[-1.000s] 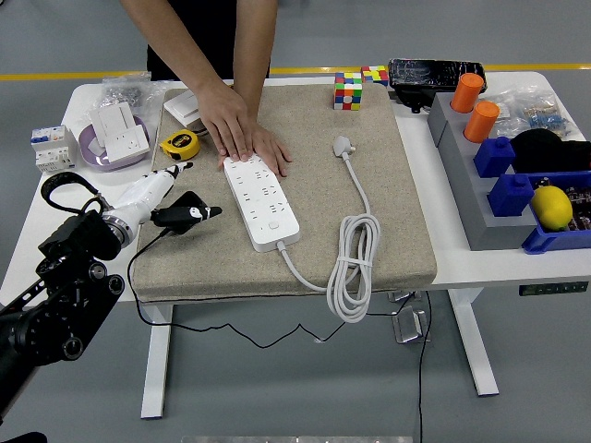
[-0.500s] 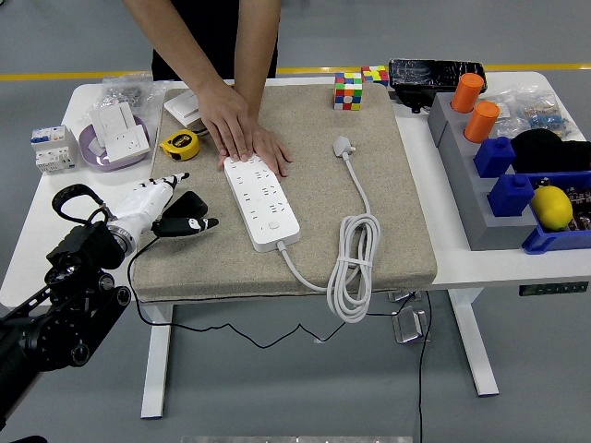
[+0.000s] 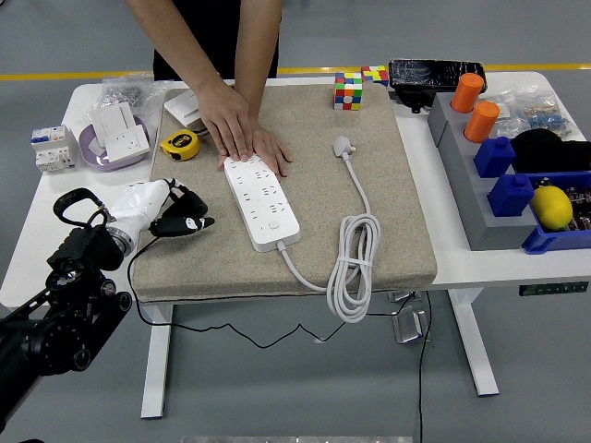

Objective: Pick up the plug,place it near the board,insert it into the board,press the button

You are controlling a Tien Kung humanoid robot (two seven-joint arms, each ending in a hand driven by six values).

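Head view, left hand: the left hand is hovering over the left edge of the beige mat, just beside the power strip but not touching it. Its fingers are curling loosely and are gripping nothing.

Head view, right hand: it is not showing in this view.

Head view, plug: the white plug is lying on the mat to the right of the power strip, well apart from the left hand. Nobody is holding it.

Head view, cable: the white cable is running from the plug down to a coiled bundle near the front edge of the mat, then back to the near end of the strip. I think the coil is keeping the slack together, so the plug can be lifted without much dragging.

Head view, person: a person is standing at the far side and is pressing both hands on the far end of the strip. This is probably keeping the strip steady for the insertion.

Head view, button: a small round button is sitting near the near end of the strip, not covered by anything.

Head view, stage: I judge the picking is not yet done, because the plug is lying free on the mat.

Head view, risk: the plug is lying beyond the strip from the left hand, so a reach from this side is possibly crossing over the strip.
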